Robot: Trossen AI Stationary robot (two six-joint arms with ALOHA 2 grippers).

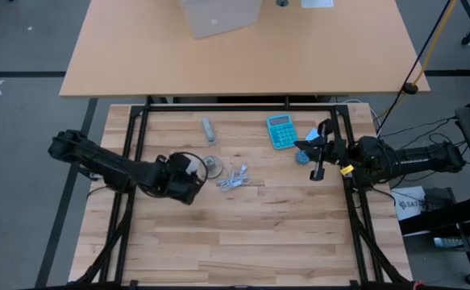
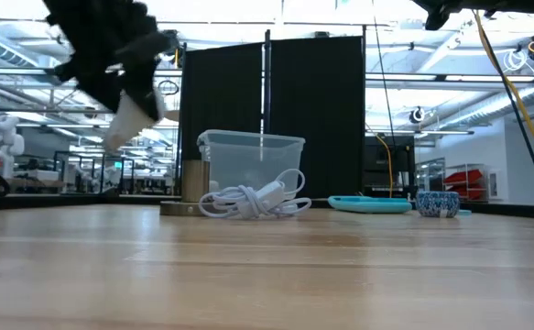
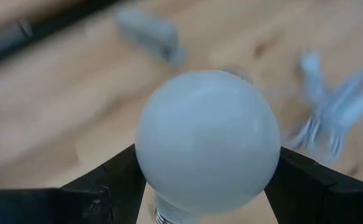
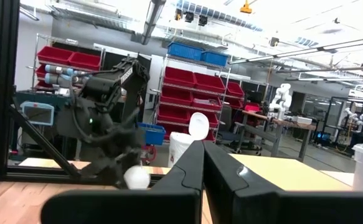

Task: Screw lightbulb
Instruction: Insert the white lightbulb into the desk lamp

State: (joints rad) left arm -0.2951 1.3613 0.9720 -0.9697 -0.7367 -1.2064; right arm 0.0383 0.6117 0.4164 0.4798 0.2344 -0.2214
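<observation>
The white lightbulb (image 3: 207, 140) sits between the fingers of my left gripper (image 1: 193, 167), which is shut on it above the table's left middle. In the low view the lightbulb (image 2: 131, 117) hangs well above the tabletop. Its silvery screw end (image 3: 170, 215) shows behind the round head. The round socket base (image 1: 214, 166) rests flat on the table just right of my left gripper. The white coiled cable (image 1: 235, 179) lies beside the base. My right gripper (image 1: 318, 155) is shut and empty, above the table's right side. My left gripper pinches the lightbulb's round frosted head between its two fingers, one finger (image 3: 116, 174) on each side of the head (image 3: 145, 163). The bulb is lifted clear of the table and tilted.
A teal calculator (image 1: 281, 131) and a small grey object (image 1: 209, 129) lie toward the far edge. A small blue bowl (image 1: 302, 155) stands by my right gripper. The near half of the wooden tabletop (image 1: 243, 242) is bare. A clear plastic box (image 2: 251, 160) shows behind the cable.
</observation>
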